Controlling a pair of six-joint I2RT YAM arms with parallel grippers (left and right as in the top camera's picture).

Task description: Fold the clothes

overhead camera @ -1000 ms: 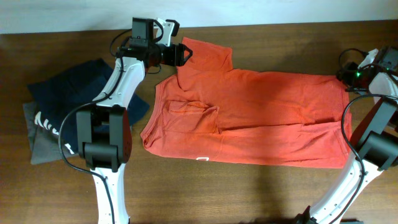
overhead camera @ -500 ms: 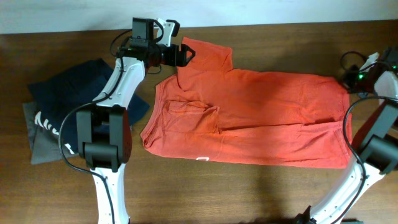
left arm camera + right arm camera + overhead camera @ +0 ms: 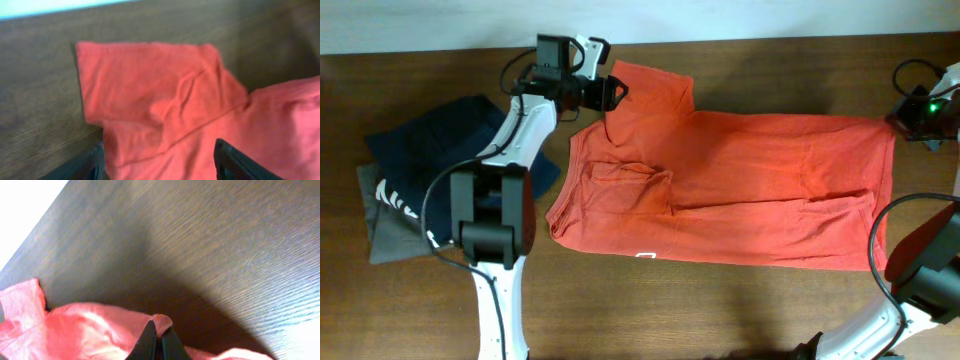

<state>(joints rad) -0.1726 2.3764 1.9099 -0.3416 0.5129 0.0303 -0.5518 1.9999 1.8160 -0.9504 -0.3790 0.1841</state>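
- The orange-red T-shirt (image 3: 740, 190) is laid flat on the worktop (image 3: 720, 310), closer to the far edge than to the near one.
- Its long axis runs parallel to the far edge. The shoulder end points toward the left edge and the hem toward the right edge.
- One sleeve (image 3: 150, 85) is spread out toward the far edge at the shoulder end.
- A small white mark is seen on the cloth's near border. Whether it is tag or print cannot be told.
- The right claw (image 3: 156, 342) is clenched on the far hem corner (image 3: 888, 125), near the far right corner of the worktop. Cloth is seen pinched between its closed tips.
- This grip is judged to serve as a tension point, so that the body is drawn straight along its long axis.
- The left claw (image 3: 160, 165) is released. Its fingers (image 3: 92, 162) are set apart in the air above the cloth, near the sleeve, and nothing is gripped.
- This stance is judged to prepare a grasp at the shoulder, so that both ends can be handled together for a fold.
- A navy garment (image 3: 450, 140) and a grey garment (image 3: 380, 235) are stacked by the left edge, apart from the T-shirt, and are not part of the operation.
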